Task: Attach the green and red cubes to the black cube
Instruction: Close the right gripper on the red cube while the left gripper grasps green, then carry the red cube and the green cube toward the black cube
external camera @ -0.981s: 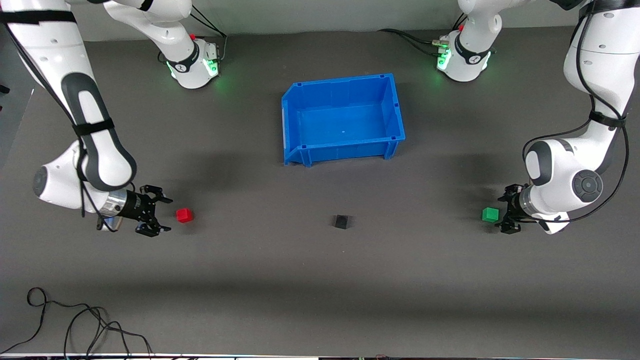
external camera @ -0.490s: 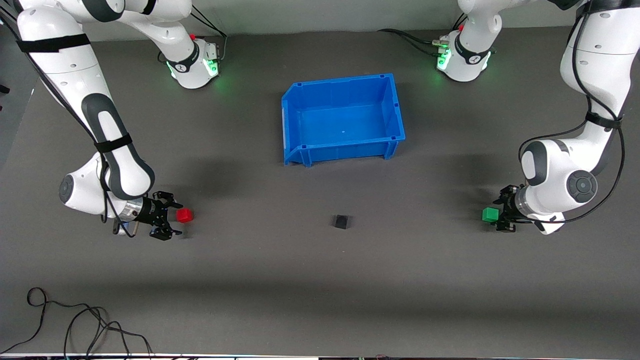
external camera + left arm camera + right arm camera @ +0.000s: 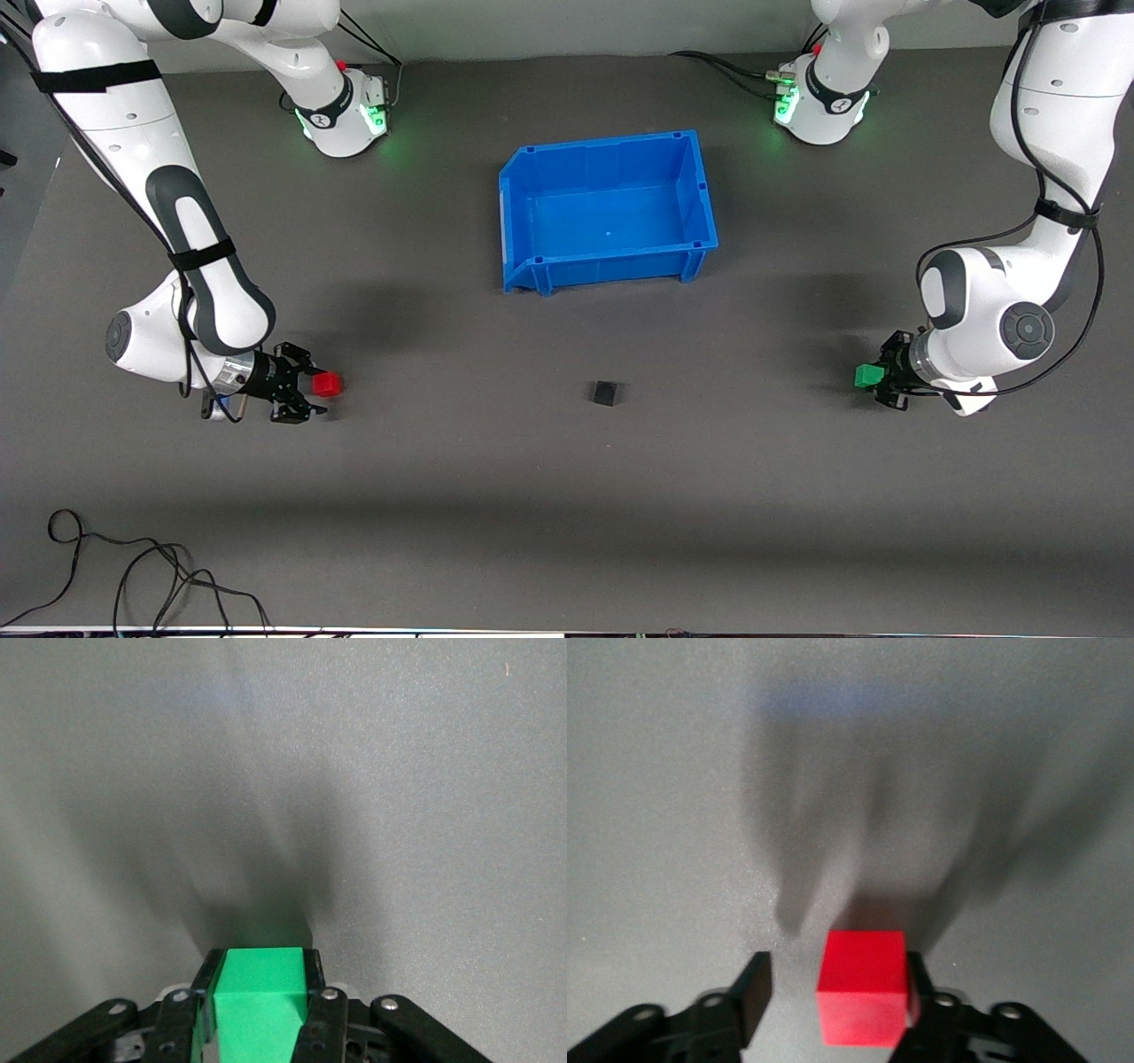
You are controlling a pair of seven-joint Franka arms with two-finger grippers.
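The green cube [image 3: 866, 377] lies on the grey mat toward the left arm's end of the table, and my left gripper [image 3: 879, 382] is shut on it. In the left wrist view both fingers [image 3: 312, 970] press the green cube's [image 3: 261, 992] sides. The red cube [image 3: 327, 384] lies toward the right arm's end, between the jaws of my open right gripper [image 3: 310, 391]. In the right wrist view one side of the red cube [image 3: 864, 985] touches a finger, and a gap separates it from the other finger [image 3: 753, 992]. The black cube [image 3: 605, 392] sits alone on the mat between the two arms.
A blue bin [image 3: 611, 259] stands farther from the front camera than the black cube, between the two arm bases. Loose black cables [image 3: 133, 576] lie at the mat's front edge toward the right arm's end.
My left gripper closed onto the green cube. My right gripper came down until its jaws straddled the red cube, and they have narrowed around it.
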